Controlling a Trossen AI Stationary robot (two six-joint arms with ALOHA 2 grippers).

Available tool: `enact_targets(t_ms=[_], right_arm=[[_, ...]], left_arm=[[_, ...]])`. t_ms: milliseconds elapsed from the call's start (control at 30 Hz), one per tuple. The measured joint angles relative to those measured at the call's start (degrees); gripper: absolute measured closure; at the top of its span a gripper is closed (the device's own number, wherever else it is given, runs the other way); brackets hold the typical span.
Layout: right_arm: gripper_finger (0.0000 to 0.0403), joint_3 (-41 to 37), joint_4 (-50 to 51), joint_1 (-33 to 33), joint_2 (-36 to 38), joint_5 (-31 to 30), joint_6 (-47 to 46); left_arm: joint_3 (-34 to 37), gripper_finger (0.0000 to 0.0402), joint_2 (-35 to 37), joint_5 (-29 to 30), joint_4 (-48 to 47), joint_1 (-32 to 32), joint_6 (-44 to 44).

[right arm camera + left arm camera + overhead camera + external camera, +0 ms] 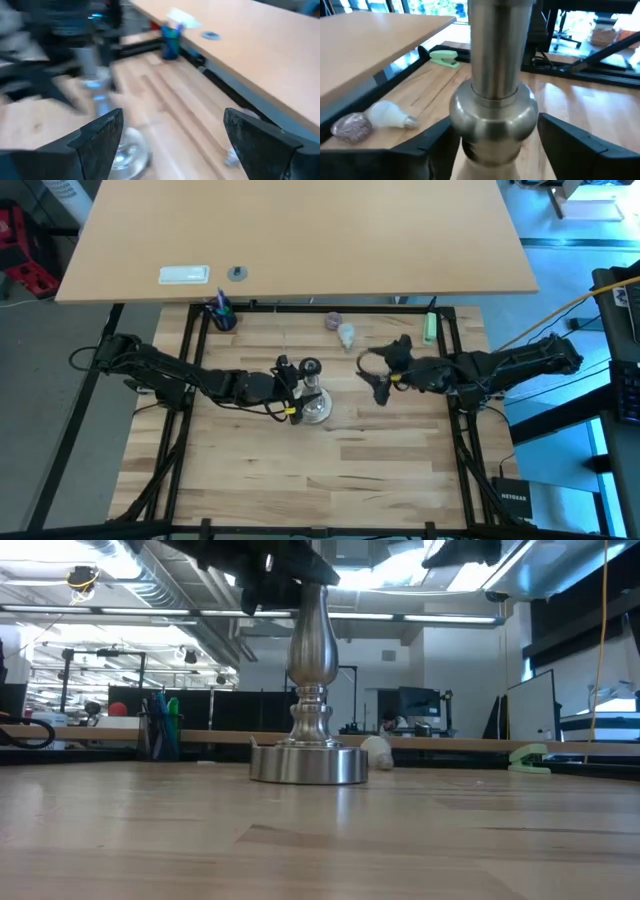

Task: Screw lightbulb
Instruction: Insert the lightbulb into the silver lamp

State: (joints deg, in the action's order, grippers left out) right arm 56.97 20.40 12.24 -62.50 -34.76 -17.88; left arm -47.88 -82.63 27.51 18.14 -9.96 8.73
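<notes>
Now left hand (296, 385) is opening around stand (312, 395) stem, mid bench (330, 470). Right hand (372, 372) hovers w/ fingers apart, at 3 o'clock from stand. Lightbulb (346, 335) lies at 1 o'clock, untouched.

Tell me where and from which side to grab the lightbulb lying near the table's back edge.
Grip the lightbulb across its white globe, coming from above. It lies on its side beside the purplish round object, so the threaded base must stay free for the stand. The right gripper is open and nearer, probably best placed.
</notes>
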Motion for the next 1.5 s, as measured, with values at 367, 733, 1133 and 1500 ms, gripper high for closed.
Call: enact_targets(t_ms=[367,733,1133,1500], right_arm=[[0.0059,0.0,4.1,-21.7,-10.1,15.0,-8.6],[0.0059,0.0,-1.3,-32.3,-31.2,21.6,-8.9],[0.0079,0.0,-11.5,-33.8,-41.4,19.3,-8.9],[0.0266,0.0,-13.6,-33.7,-45.4,18.8,-6.5]], left_arm=[[-0.9,0.0085,6.2,-0.3,-14.9,-0.1,4.1],[-0.9,0.0089,6.7,-0.3,-22.5,-0.2,10.1],[-0.9,0.0089,6.7,-0.3,-21.7,-0.6,10.8],[-0.9,0.0089,6.7,-0.3,-21.9,-0.6,11.0]])
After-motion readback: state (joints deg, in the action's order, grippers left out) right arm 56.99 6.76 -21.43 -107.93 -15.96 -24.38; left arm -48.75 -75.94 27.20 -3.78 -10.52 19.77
